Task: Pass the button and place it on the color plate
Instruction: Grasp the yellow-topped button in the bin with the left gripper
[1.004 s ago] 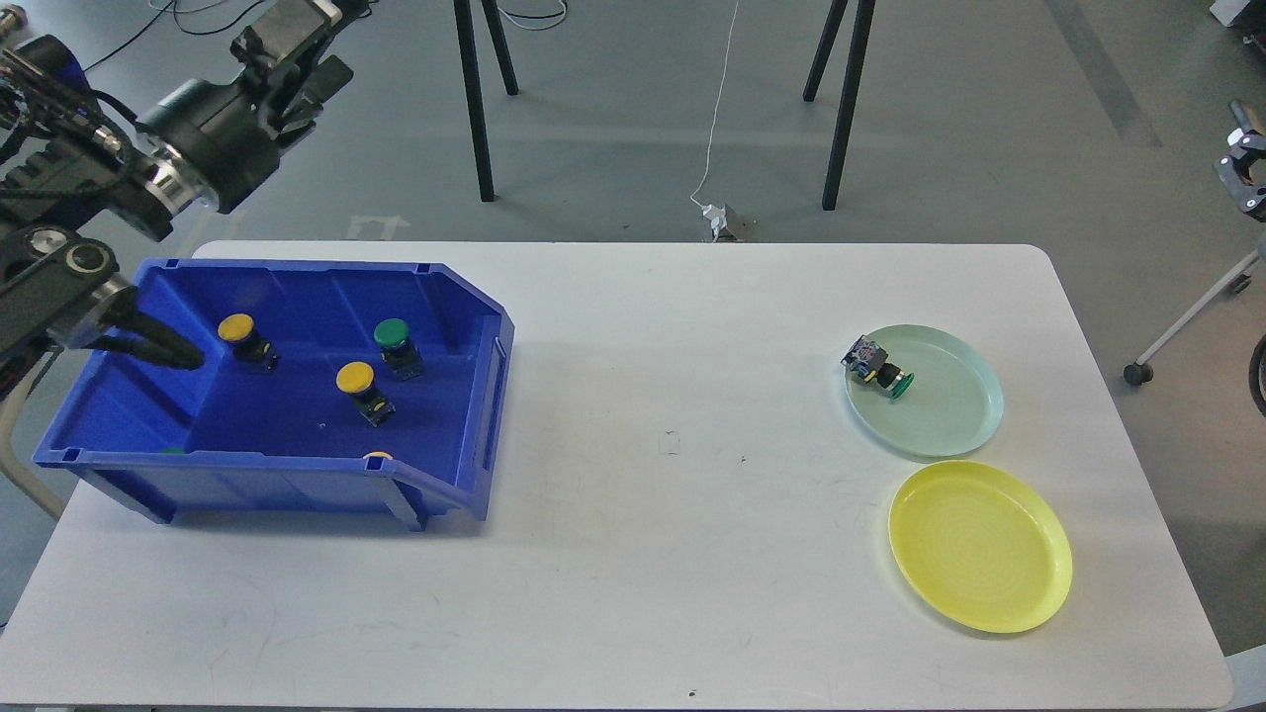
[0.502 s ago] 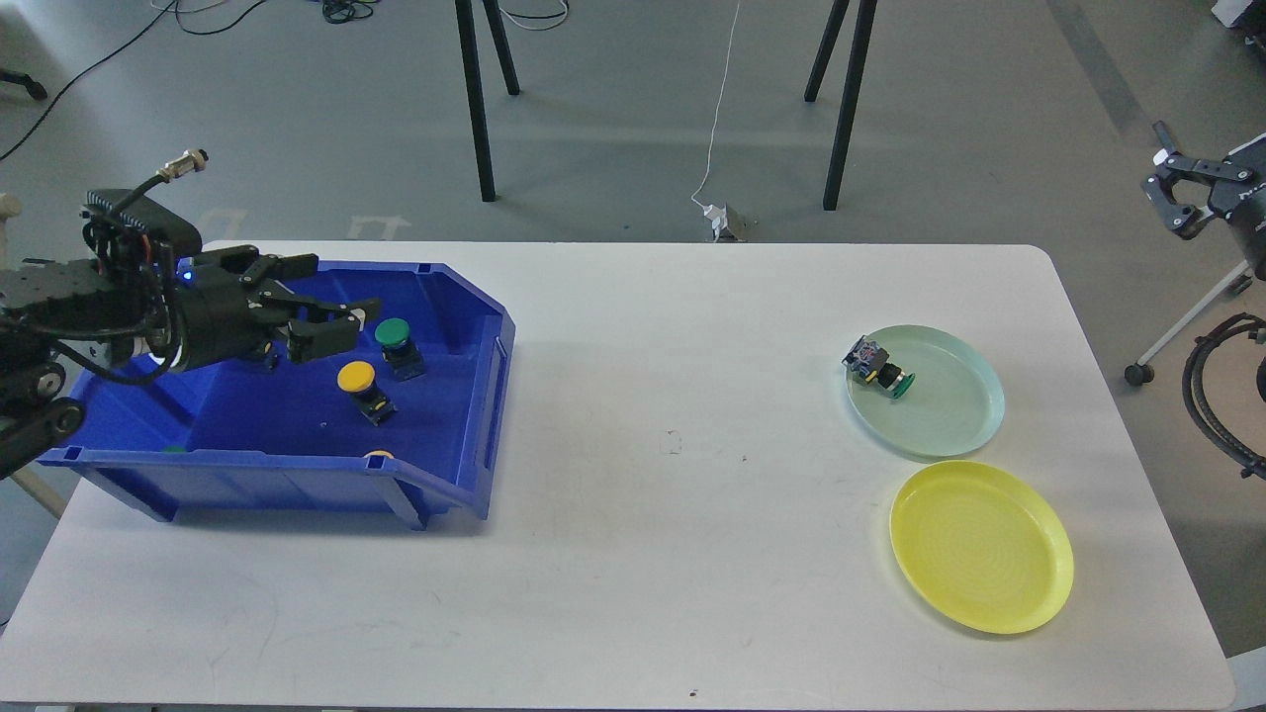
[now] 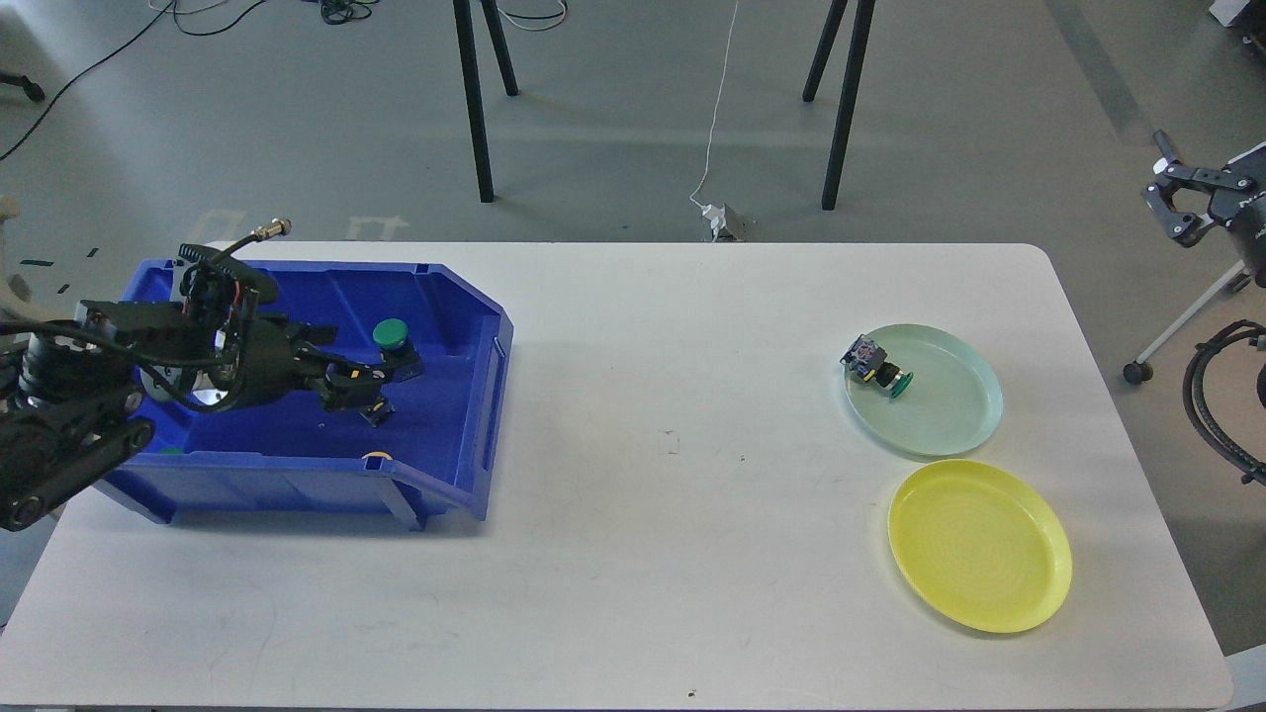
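Note:
A blue bin stands on the left of the white table. My left gripper is down inside it, over the spot where a yellow button stood; only that button's dark base shows below the fingers. I cannot tell whether the fingers are shut on it. A green button stands just behind the gripper. A second yellow cap peeks over the bin's front wall. At the right, a pale green plate holds a green button, and a yellow plate lies empty. My right gripper is open and empty, off the table's right edge.
Black stand legs and a white cable are on the floor behind the table. A wheeled stand is off the table's right side. A small green thing shows at the bin's front left.
My left arm has swung down from above the bin's back left corner into the bin and now covers the middle yellow button. My right gripper has come further into view at the right edge.

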Robot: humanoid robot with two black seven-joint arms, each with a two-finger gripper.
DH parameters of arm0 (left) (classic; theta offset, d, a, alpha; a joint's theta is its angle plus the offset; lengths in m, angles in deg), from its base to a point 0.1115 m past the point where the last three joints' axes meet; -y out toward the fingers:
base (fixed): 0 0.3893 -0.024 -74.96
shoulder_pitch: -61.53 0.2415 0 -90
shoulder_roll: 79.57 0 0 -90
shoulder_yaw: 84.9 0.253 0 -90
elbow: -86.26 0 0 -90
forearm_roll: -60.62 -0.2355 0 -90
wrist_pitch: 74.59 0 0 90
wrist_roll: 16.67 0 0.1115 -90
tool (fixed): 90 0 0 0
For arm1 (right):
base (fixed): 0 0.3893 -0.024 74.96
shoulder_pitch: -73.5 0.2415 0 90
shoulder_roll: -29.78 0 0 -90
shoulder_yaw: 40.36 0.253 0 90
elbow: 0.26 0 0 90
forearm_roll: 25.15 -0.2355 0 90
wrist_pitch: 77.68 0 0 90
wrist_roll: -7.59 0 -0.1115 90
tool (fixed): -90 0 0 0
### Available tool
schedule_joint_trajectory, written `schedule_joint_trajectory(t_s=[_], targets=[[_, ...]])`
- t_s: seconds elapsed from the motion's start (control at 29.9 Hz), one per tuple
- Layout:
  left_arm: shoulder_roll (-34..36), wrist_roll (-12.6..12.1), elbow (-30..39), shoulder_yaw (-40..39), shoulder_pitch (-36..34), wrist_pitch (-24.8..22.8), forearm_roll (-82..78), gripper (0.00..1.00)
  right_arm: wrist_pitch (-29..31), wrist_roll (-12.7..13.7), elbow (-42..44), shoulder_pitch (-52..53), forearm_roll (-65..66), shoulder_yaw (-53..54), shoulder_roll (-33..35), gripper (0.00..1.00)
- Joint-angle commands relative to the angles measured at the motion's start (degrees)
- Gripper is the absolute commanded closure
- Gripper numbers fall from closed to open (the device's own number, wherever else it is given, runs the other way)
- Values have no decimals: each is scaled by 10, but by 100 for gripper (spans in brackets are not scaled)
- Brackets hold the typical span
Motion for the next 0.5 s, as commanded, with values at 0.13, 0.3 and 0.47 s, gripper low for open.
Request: schedule_joint_trajectory(t_s=[0.13, 0.3, 0.47], targets=[[-15, 7, -22, 8, -1, 1, 0, 20, -1, 0, -1, 1, 0, 0, -7, 6], [-37, 8, -51, 8, -1, 0, -1, 28, -1, 0, -1, 1, 0, -1, -7, 6], [-52, 8, -69, 9, -1, 0, -3, 28, -1, 0, 3, 1, 0, -4, -7, 6]])
